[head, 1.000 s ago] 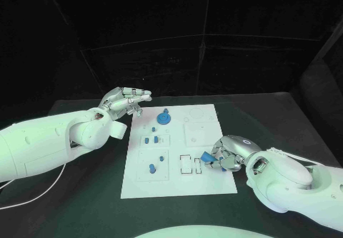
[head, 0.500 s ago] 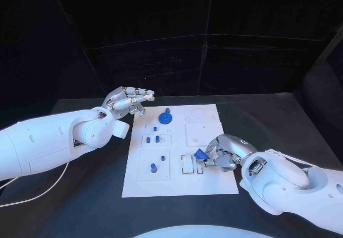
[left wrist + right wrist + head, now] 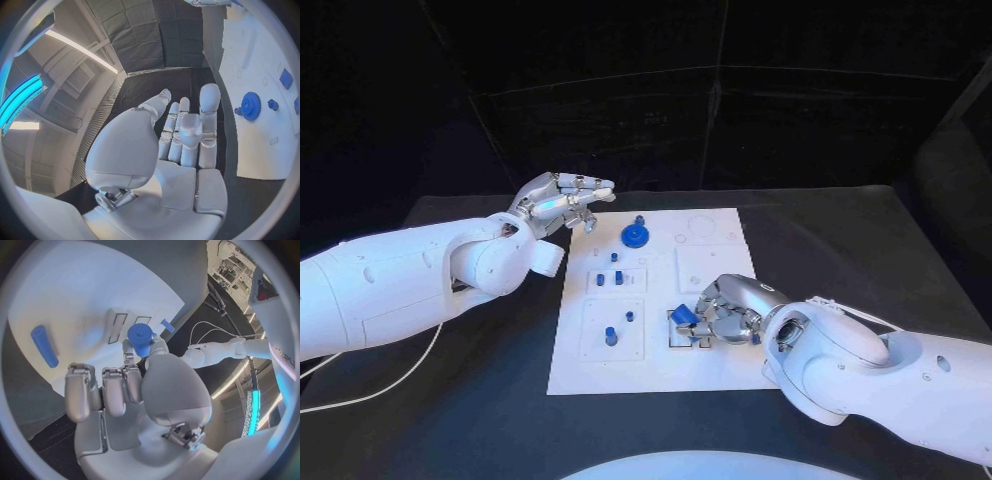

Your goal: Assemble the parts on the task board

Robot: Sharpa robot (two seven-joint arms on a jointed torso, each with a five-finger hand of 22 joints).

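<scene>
On the black table in front of you lay one white task board, with two hands working around it. You could count roughly half a dozen blue parts on the board in the head view: one gear at the far end with a small knob just beyond it, a pair of short pegs in the middle-left recess, and a small peg above a longer upright peg in the near-left recess. One more blue part was off the board, gripped in your right hand.

That right hand sat over the near-right section of the board, its fingers closed around the blue part; the right wrist view showed the same part pinched at the fingertips, directly above two narrow rectangular slots in the board. Whether the part touched the board could not be told.

Your left hand hovered at the far-left corner of the board, just beside its edge, holding nothing. The left wrist view showed its fingers extended and lying close together, with the gear near them but apart.
</scene>
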